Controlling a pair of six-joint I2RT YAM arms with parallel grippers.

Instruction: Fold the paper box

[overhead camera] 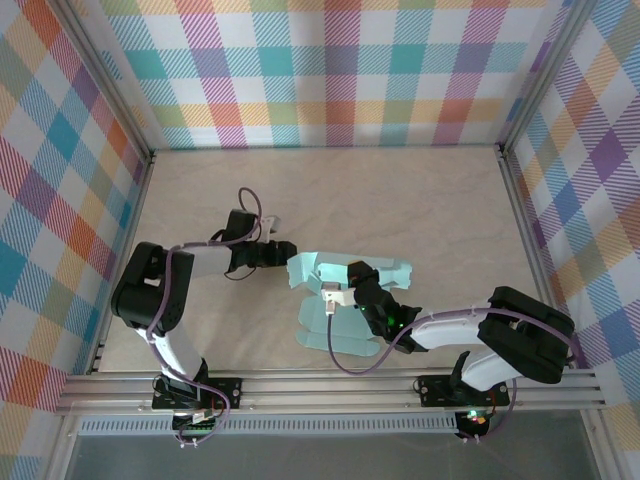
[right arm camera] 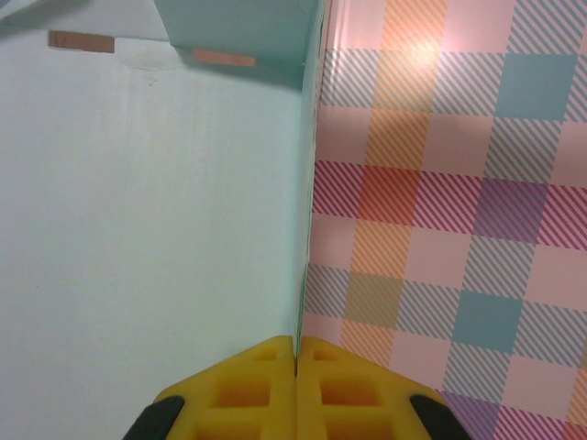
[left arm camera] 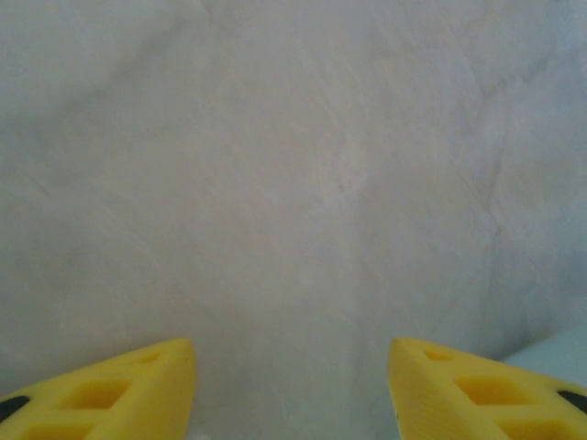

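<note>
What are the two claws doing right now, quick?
Left gripper: open, holding nothing.
Right gripper: closed, pinching an edge of the paper box.

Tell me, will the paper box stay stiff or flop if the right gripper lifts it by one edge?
Probably floppy: the paper box is thin card, seen edge-on at the right gripper, and its flaps spread unevenly in the top view. It is likely very light, being one sheet. Its creases may let panels swing.
</note>
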